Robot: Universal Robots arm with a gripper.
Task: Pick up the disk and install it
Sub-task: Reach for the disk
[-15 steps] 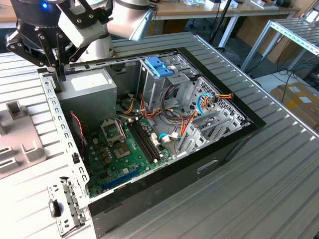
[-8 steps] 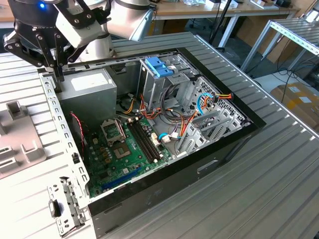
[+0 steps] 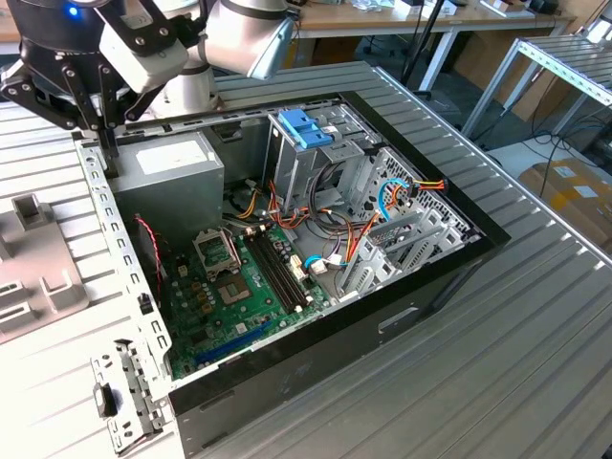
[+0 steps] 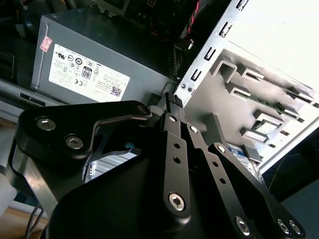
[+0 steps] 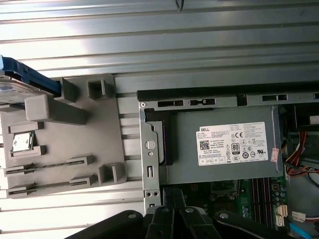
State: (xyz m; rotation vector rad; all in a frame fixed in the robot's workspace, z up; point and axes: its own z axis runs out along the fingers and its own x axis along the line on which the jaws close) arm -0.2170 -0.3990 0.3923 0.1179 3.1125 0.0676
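The disk (image 5: 22,79) lies at one corner of a grey moulded fixture (image 5: 75,144) beside the computer case; I see its light-blue rail and a bit of its grey body, the rest cut off by the picture's edge. My gripper (image 4: 173,98) is shut with nothing between its fingertips. It hangs over the case's rear edge by the grey power supply (image 4: 99,55), apart from the disk. In the exterior view the gripper (image 3: 109,167) is at the upper left, above the power supply (image 3: 167,172). Its black fingers (image 5: 173,199) also show in the first wrist view.
The open computer case (image 3: 449,258) lies on a ribbed metal table (image 3: 535,344), showing the motherboard (image 3: 239,287), cables and a metal drive cage topped by a blue bracket (image 3: 306,127). The grey fixture (image 3: 29,258) sits at the exterior view's left. Benches and boxes stand behind.
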